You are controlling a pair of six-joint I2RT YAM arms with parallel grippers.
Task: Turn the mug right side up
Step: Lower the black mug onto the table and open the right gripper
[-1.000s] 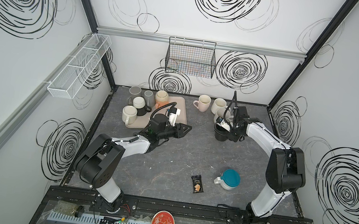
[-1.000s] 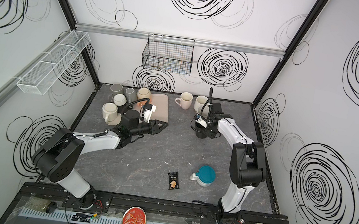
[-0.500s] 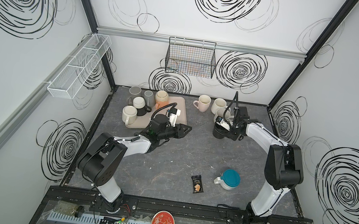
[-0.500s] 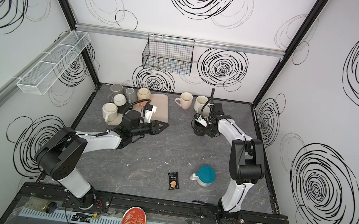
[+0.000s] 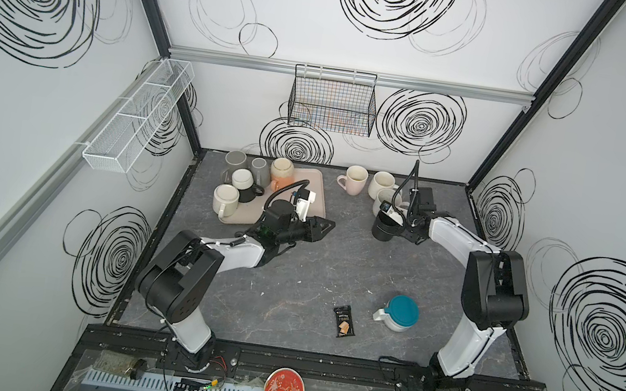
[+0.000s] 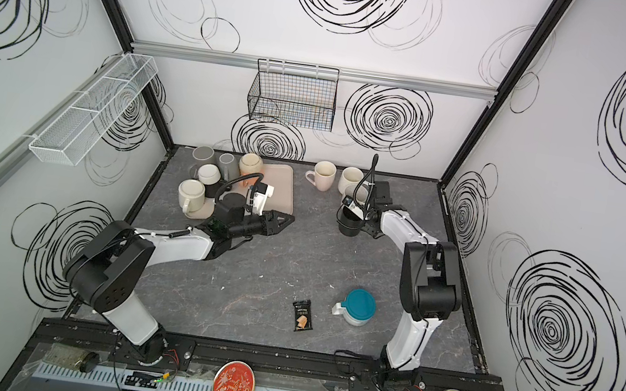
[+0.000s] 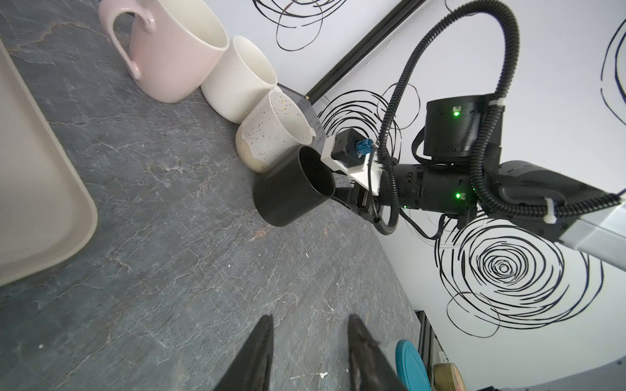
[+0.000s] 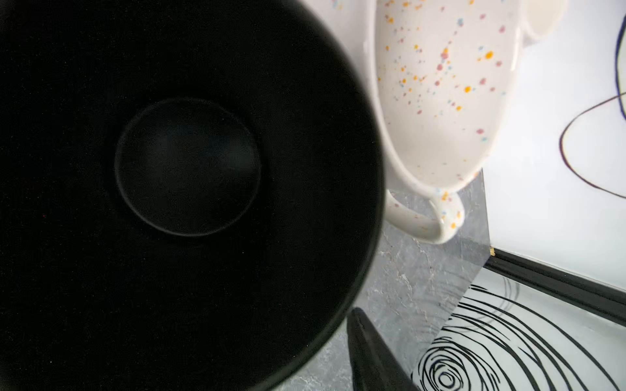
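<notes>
The black mug stands upright on the grey table, mouth up, touching a speckled mug. In the right wrist view its dark inside fills most of the frame. My right gripper sits at the mug's rim. One of its fingers stands outside the wall with a strip of table showing between; the other is hidden in the dark. My left gripper hovers well above bare table left of the mug, open and empty.
Pink and cream mugs stand behind the black one. A beige tray with several mugs lies at the back left. A teal-lidded jar and a snack packet lie in front. A wire basket hangs on the back wall.
The right gripper's jaws have parted off the black mug's wall; the mug stays upright where it was. The left arm has hardly moved.
</notes>
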